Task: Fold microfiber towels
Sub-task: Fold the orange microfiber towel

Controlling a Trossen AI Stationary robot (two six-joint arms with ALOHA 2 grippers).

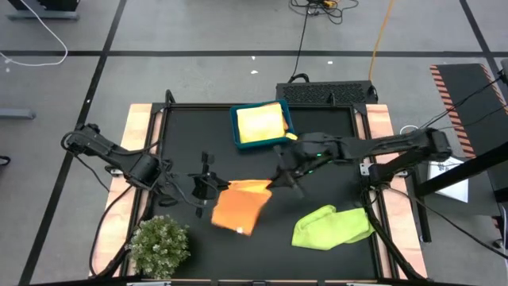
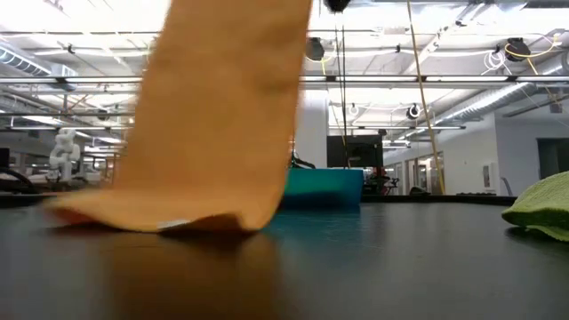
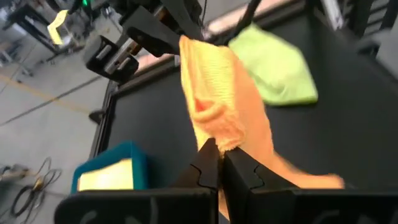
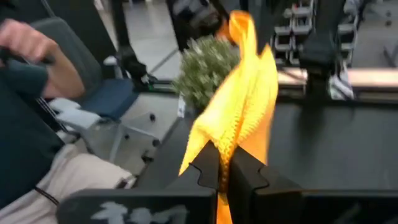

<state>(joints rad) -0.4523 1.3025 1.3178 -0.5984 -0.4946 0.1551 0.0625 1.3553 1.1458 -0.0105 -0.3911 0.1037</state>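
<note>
Orange towel (image 1: pixel 242 205) hangs betw. both tools mid-bench, lower edge dragging on black bench (image 1: pixel 333 171). Left tool (image 3: pixel 219 163) clamped shut on one corner, right tool (image 4: pixel 222 167) pinched shut on another. Lime towel (image 1: pixel 332 226) crumpled near right; yellow towel (image 1: pixel 259 123) in blue bin (image 1: pixel 236 121) far. Room: grey floor, cables, ceiling lights.

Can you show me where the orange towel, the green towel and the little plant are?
orange towel (image 1: pixel 242 208), high view, its middle.
green towel (image 1: pixel 329 226), high view, its middle.
plant (image 1: pixel 159 245), high view, its bushy top.
</note>
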